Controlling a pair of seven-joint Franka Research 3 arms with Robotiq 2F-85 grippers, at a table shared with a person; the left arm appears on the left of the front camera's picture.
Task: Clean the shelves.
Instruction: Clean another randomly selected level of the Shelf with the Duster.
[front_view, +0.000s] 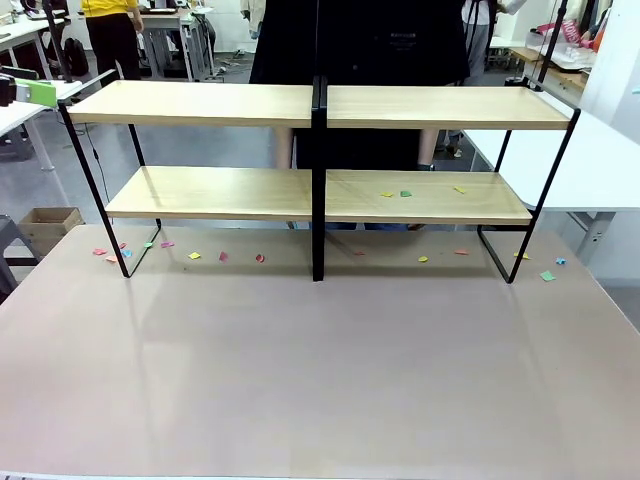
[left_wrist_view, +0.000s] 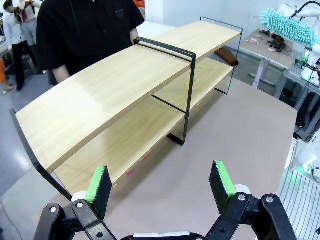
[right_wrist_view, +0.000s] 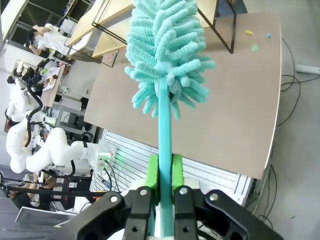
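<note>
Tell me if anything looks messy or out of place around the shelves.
Yes. Small coloured paper scraps lie scattered on the lower right board of the shelves, and more litter the table underneath and at both ends. The shelves themselves stand straight, with level boards and no visible damage.

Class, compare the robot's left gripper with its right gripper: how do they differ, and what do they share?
The left gripper stands open and empty; the right gripper is shut on the handle of the teal duster. The left gripper faces the shelves from close by; the right gripper sees them from farther off, across the table. Both carry green pads.
</note>
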